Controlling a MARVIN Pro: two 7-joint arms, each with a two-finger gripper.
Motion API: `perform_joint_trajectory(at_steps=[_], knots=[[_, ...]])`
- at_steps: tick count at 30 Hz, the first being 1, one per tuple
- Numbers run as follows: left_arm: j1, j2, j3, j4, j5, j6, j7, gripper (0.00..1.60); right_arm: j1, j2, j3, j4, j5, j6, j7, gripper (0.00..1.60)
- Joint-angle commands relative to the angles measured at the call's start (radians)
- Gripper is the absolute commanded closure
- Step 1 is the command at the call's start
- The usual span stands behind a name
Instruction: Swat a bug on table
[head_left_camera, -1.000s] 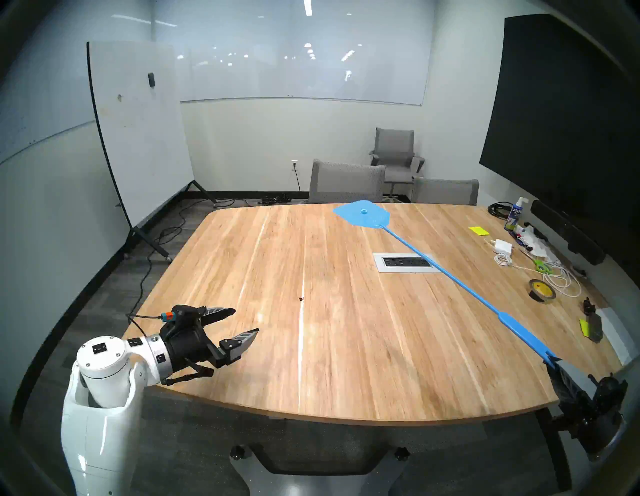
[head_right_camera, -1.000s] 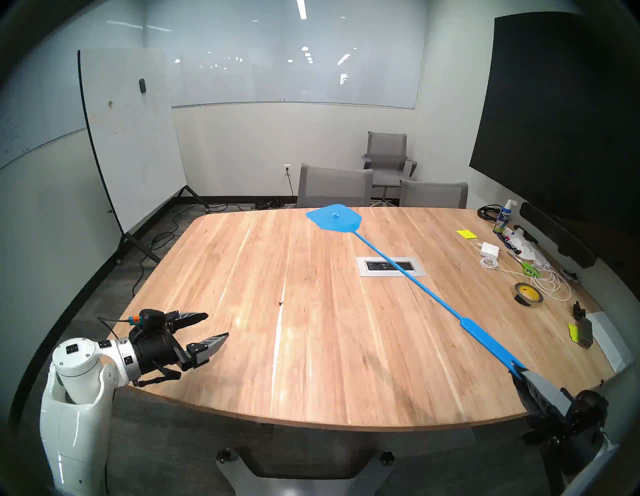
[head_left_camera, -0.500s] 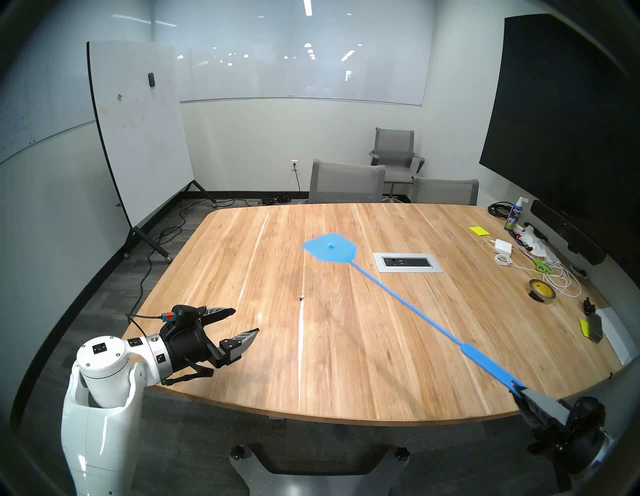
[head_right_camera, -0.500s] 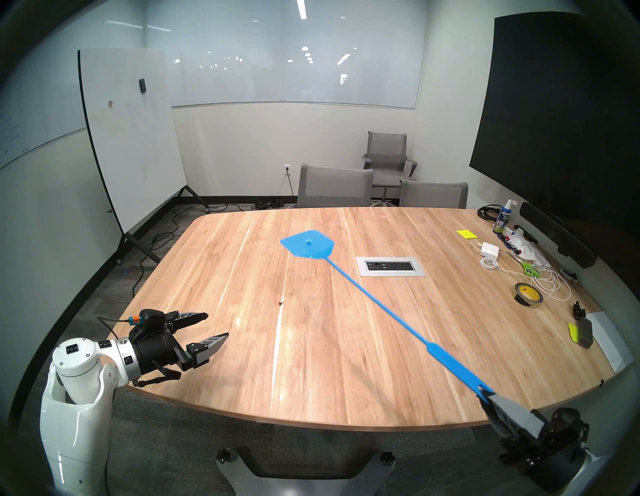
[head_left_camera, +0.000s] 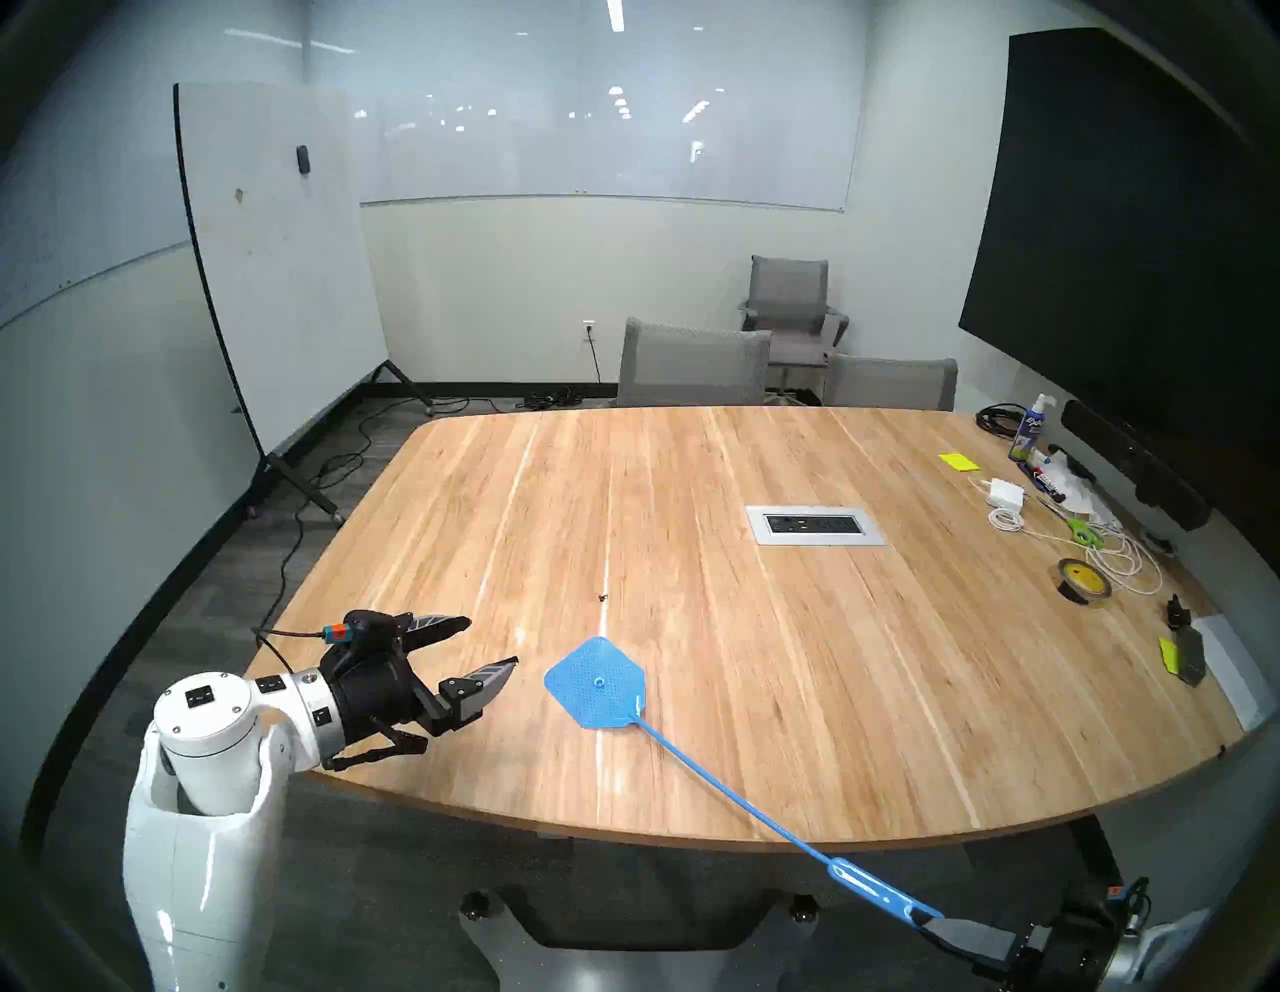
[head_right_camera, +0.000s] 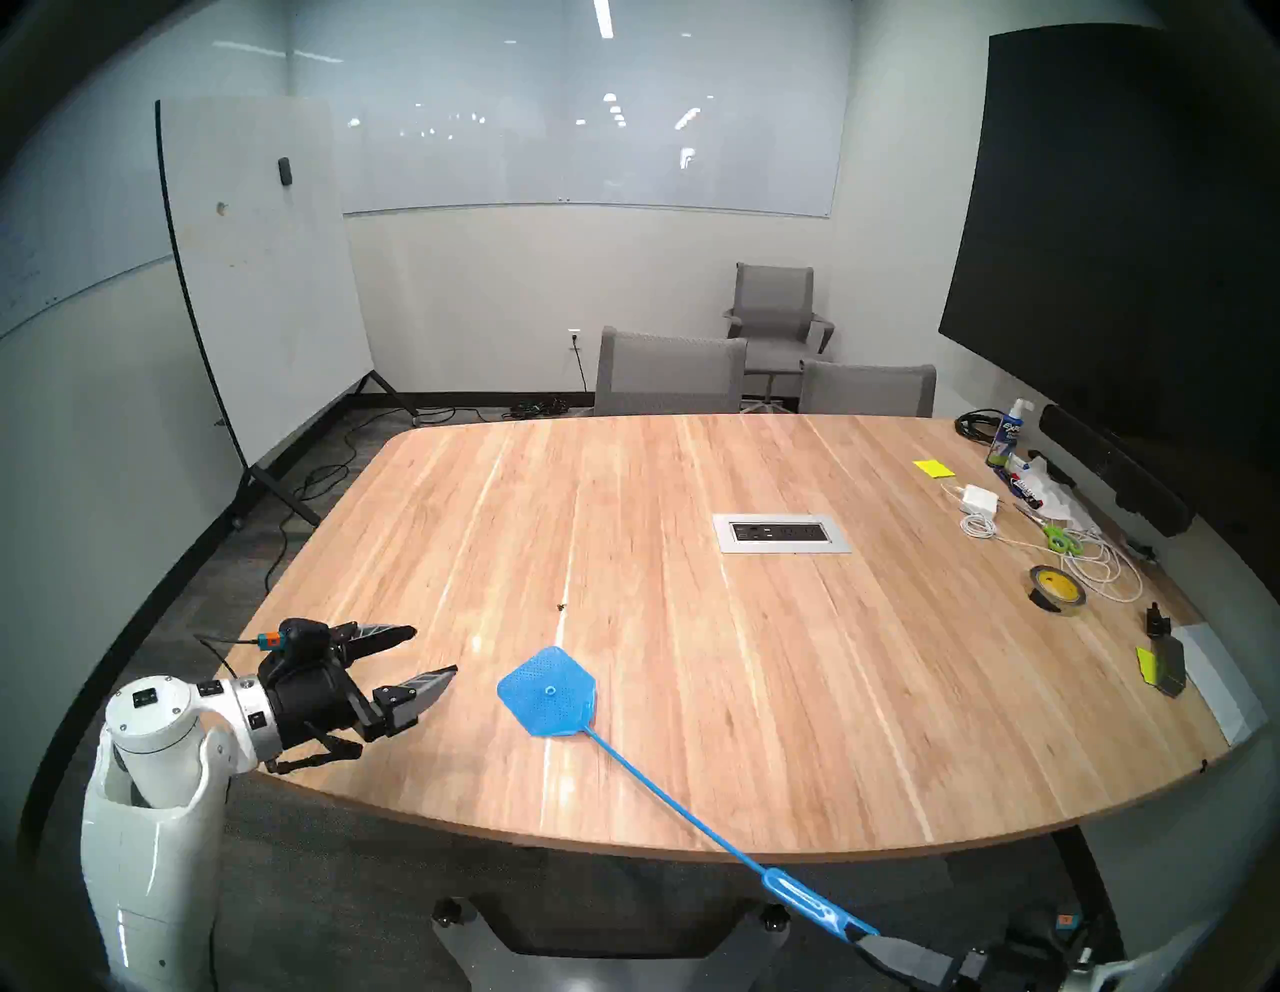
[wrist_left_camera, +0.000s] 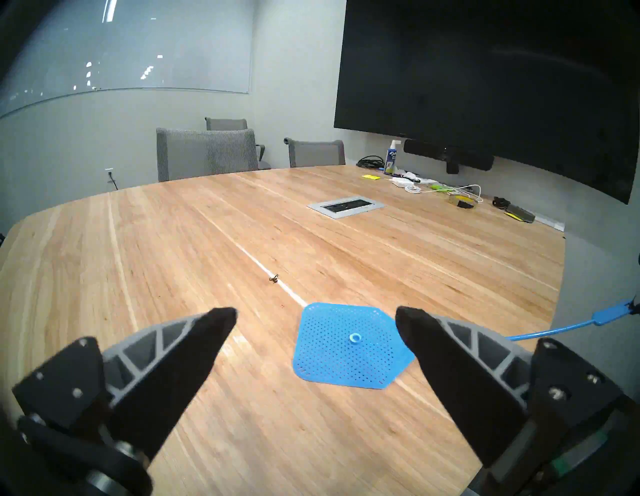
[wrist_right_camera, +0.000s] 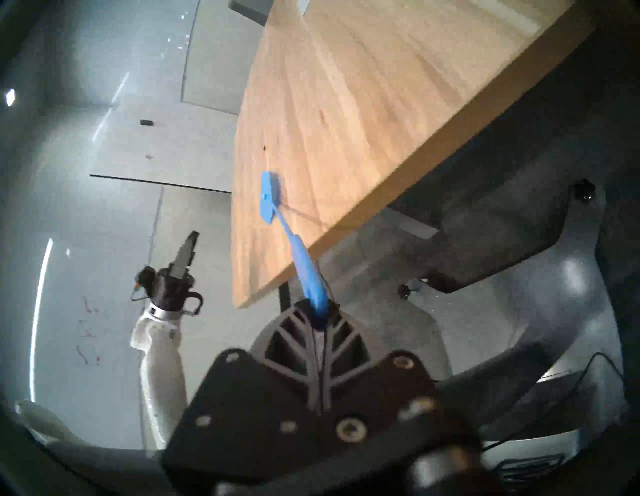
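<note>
The bug (head_left_camera: 602, 596) (head_right_camera: 560, 607) (wrist_left_camera: 274, 278) is a tiny dark speck on the light wood table (head_left_camera: 762, 658), beside a pale plank seam. My right gripper (head_left_camera: 928, 920) (wrist_right_camera: 320, 311) is shut on the handle of a blue fly swatter, a little above and in front of the table's front edge. The swatter's head (head_left_camera: 597, 684) (head_right_camera: 548, 691) (wrist_left_camera: 349, 346) lies flat at the table surface, nearer to me than the bug and not covering it. My left gripper (head_left_camera: 493, 641) (wrist_left_camera: 315, 313) hangs open and empty over the front left corner, left of the swatter head.
A grey power-outlet panel (head_left_camera: 816, 525) sits in the table's middle right. Along the right edge lie a tape roll (head_left_camera: 1084, 582), white cables, green scissors and a spray bottle (head_left_camera: 1030, 429). Grey chairs (head_left_camera: 692, 364) stand at the far edge, and a whiteboard (head_left_camera: 277, 263) stands at the left.
The swatter swung from the table's far side down towards me, its head landing just short of the bug. My right gripper dropped towards the height of the front edge. The left arm and the bug stayed put.
</note>
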Motion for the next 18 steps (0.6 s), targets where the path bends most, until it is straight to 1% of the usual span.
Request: perform_joint_trajectory(at_steps=[1,2,3,4,5,6,7,8,9,10,13,14,16,17,18], knots=[[-0.001,0.001,0.001,-0.015,-0.001,0.0,-0.002,0.0,-0.016,-0.008,0.068,-0.103,0.039,-0.1,0.108,1.6],[-0.001,0.001,0.001,-0.015,-0.001,0.0,-0.002,0.0,-0.016,-0.008,0.068,-0.103,0.039,-0.1,0.108,1.6],[-0.001,0.001,0.001,-0.015,-0.001,0.0,-0.002,0.0,-0.016,-0.013,0.08,-0.113,0.05,-0.11,0.138,1.6],[-0.001,0.001,0.001,-0.015,0.0,0.0,-0.003,0.0,-0.016,-0.015,0.089,-0.122,0.06,-0.109,0.149,1.6],[-0.001,0.001,0.001,-0.015,0.0,0.0,-0.003,0.0,-0.016,-0.04,0.114,-0.138,0.083,-0.12,0.183,1.6],[-0.001,0.001,0.001,-0.015,0.0,0.0,-0.003,0.0,-0.016,-0.051,0.126,-0.144,0.1,-0.122,0.202,1.6],[-0.001,0.001,0.001,-0.015,0.0,0.0,-0.003,0.0,-0.016,-0.051,0.126,-0.144,0.1,-0.122,0.202,1.6],[-0.001,0.0,0.001,-0.016,0.0,0.0,-0.003,0.0,-0.016,-0.062,0.139,-0.147,0.111,-0.123,0.241,1.6],[-0.001,0.0,0.001,-0.016,0.0,0.0,-0.003,0.0,-0.016,-0.063,0.144,-0.155,0.13,-0.117,0.229,1.6],[-0.001,0.0,0.001,-0.015,0.0,0.0,-0.003,0.0,-0.016,-0.073,0.154,-0.158,0.144,-0.124,0.244,1.6],[-0.001,0.0,0.0,-0.016,0.001,0.001,-0.004,0.0,-0.016,-0.088,0.184,-0.159,0.188,-0.115,0.3,1.6],[-0.001,0.0,0.0,-0.016,0.001,0.001,-0.004,0.0,-0.016,-0.092,0.191,-0.16,0.201,-0.115,0.306,1.6],[-0.001,-0.001,0.0,-0.016,0.002,0.001,-0.004,0.0,-0.016,-0.104,0.212,-0.153,0.232,-0.108,0.352,1.6],[-0.001,-0.001,0.0,-0.017,0.002,0.001,-0.004,0.0,-0.016,-0.105,0.216,-0.157,0.254,-0.104,0.331,1.6],[-0.001,-0.001,0.0,-0.017,0.002,0.001,-0.005,0.0,-0.016,-0.104,0.224,-0.15,0.262,-0.092,0.365,1.6]])
